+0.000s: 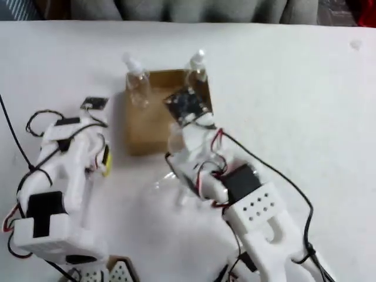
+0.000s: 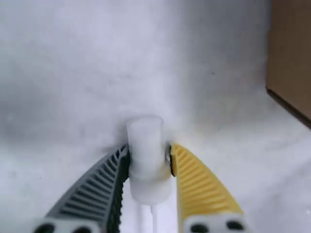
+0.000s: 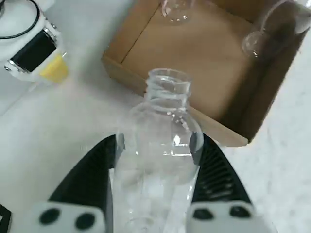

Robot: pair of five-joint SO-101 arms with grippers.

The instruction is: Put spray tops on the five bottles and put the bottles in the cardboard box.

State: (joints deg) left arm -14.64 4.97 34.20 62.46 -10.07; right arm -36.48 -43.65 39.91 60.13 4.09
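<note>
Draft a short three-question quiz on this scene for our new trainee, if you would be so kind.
1. True or false: the bottle in the right hand is already capped.
2. What does the left hand grip? A) a spray top B) a bottle C) nothing
3. Fill in: ___ capped bottles stand in the cardboard box.
Key: 1 false; 2 A; 3 two.
</note>
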